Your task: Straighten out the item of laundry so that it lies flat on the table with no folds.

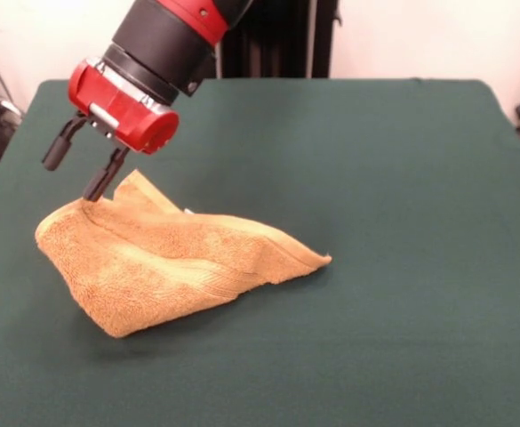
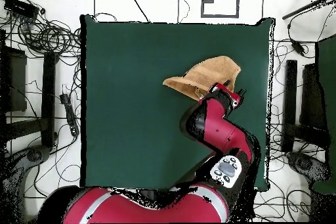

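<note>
The orange-tan towel (image 1: pixel 166 267) lies crumpled and folded over itself on the green table (image 1: pixel 375 178), left of the middle in the front view. A point of it sticks out to the right and a woven band shows along its lower edge. My gripper (image 1: pixel 73 176) hangs over the towel's upper left corner with its jaws apart. One black finger (image 1: pixel 101 178) reaches down to the towel's top edge and the other stands clear of it. In the overhead view the towel (image 2: pixel 207 75) lies near the table's right edge, with the gripper (image 2: pixel 234 96) at its lower right side.
The red and black arm (image 2: pixel 220 136) reaches across the table's right part in the overhead view. Cables and stands (image 2: pixel 39 37) lie on the floor around the table (image 2: pixel 131 103).
</note>
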Controlling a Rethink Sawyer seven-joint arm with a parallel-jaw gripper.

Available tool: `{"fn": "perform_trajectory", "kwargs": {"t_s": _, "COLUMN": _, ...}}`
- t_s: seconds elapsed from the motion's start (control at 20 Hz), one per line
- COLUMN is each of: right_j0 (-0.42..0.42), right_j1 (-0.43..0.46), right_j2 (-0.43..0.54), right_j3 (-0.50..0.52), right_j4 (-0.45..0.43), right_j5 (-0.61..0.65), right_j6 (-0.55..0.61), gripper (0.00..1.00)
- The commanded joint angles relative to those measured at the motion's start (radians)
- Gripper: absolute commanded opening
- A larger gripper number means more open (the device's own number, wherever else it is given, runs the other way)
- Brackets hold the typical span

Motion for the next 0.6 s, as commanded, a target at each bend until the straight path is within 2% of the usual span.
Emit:
{"fn": "perform_trajectory", "kwargs": {"t_s": 0.05, "right_j0": 0.013, "right_j1": 0.054, "right_j2": 0.144, "right_j3": -0.009, "right_j4": 0.045, "right_j5": 0.043, "right_j6": 0.185, "gripper": 1.00}}
{"fn": "perform_trajectory", "kwargs": {"t_s": 0.2, "right_j0": -0.039, "right_j1": 0.012, "right_j2": 0.235, "right_j3": 0.033, "right_j4": 0.041, "right_j5": 0.178, "right_j6": 0.205, "gripper": 1.00}}
{"fn": "perform_trajectory", "kwargs": {"t_s": 0.4, "right_j0": -0.058, "right_j1": -0.015, "right_j2": 0.271, "right_j3": 0.062, "right_j4": 0.026, "right_j5": 0.171, "right_j6": 0.213, "gripper": 1.00}}
{"fn": "perform_trajectory", "kwargs": {"t_s": 0.6, "right_j0": -0.042, "right_j1": -0.048, "right_j2": 0.269, "right_j3": 0.092, "right_j4": 0.057, "right_j5": 0.207, "right_j6": 0.229, "gripper": 1.00}}
